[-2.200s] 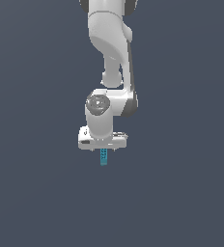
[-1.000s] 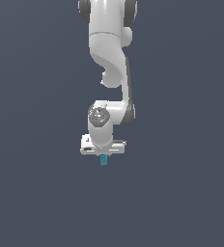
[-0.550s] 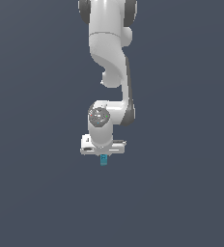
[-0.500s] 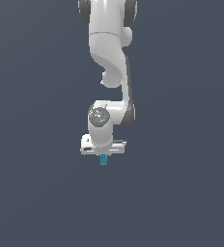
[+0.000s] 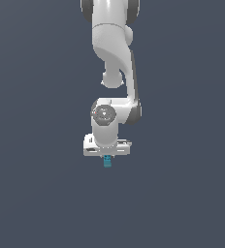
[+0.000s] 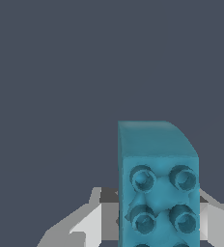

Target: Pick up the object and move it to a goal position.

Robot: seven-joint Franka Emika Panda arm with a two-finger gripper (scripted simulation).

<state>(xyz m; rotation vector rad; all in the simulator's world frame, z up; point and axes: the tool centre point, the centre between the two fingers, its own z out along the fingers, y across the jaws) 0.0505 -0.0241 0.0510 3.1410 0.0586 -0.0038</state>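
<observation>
Gripper: our gripper [image 5: 107, 156] pointed straight down, and the fingers [image 6: 87, 224] stood on either side of the block; we judged them clenched on it, since the block hung beneath the hand with nothing else visibly under it.

Object: the teal-blue block [image 5: 107, 162] sat between the fingers, its short lower end poking out below the white hand. In the wrist view the block [image 6: 157, 183] filled the lower middle, its face with round sockets turned toward the camera.

Why held so: we gripped it across its narrow width, as we read it, because the block is much narrower than the hand and a grip on the long sides keeps it from swinging.

Arm: our arm [image 5: 115, 58] came down from the exterior view's top, folded at the elbow, with the wrist [image 5: 104, 116] directly above the hand, which keeps the load plumb.

Surroundings: only a plain dark grey field showed around us; we could not see any goal marker in either view.

Progress: we judged the pick done and the carry underway, with the end point unknown to us.
</observation>
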